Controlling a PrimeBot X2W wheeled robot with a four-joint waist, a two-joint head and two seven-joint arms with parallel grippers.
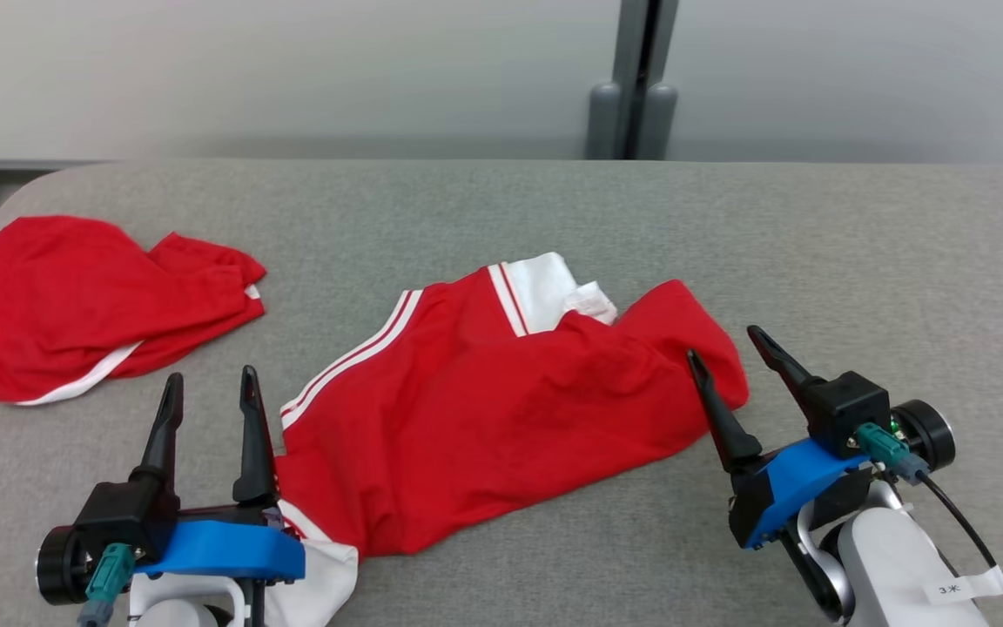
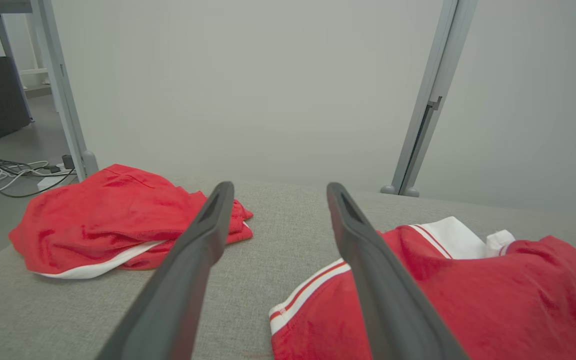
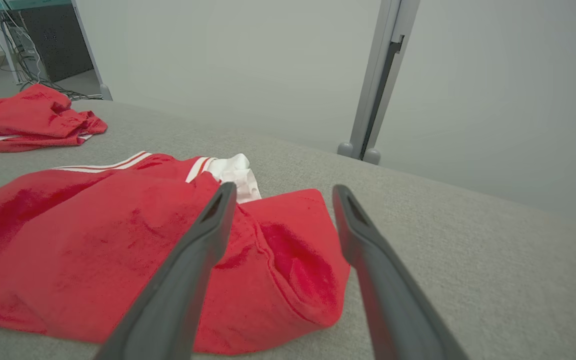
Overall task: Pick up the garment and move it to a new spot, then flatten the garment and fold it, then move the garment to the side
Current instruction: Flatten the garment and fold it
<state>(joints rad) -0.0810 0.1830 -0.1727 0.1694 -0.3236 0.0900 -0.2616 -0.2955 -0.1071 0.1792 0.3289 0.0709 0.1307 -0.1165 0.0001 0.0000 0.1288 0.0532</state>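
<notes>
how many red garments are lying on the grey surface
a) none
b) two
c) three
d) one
b: one red garment lies spread in the middle of the grey surface, and a bunched garment, also red, sits near its left end.

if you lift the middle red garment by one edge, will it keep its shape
Probably not: the middle red garment lies rumpled, so it should droop. It looks thin, likely light; the textured table may drag it.
</notes>
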